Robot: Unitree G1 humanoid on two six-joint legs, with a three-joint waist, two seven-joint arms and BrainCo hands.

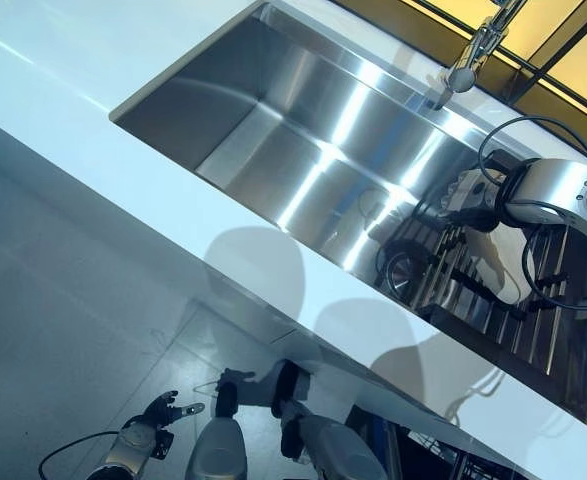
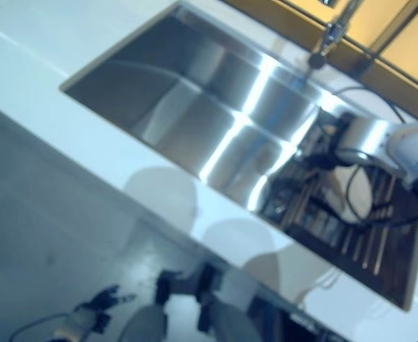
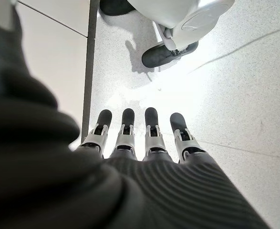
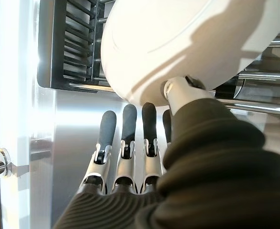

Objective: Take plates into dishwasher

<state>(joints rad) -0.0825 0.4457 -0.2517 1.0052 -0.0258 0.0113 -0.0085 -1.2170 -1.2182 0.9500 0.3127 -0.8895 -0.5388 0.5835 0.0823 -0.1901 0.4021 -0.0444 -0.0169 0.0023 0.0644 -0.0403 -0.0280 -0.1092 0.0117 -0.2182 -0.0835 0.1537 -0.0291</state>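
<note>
White plate (image 4: 187, 43) under right hand (image 4: 144, 157), thumb on its face, fingers straight beneath the rim.

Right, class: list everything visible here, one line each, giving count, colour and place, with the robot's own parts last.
Stainless steel sink: one, silver, set in the counter.
White countertop: one, around the sink.
Chrome tap: one, behind the sink.
Dark slatted rack: one, black with silver bars, at the sink's right end.
White round plate: one, over the rack.
Speckled floor: pale grey, below the counter.
Right hand: thumb on the plate, fingers straight.
Left hand: low, open, empty.
</note>
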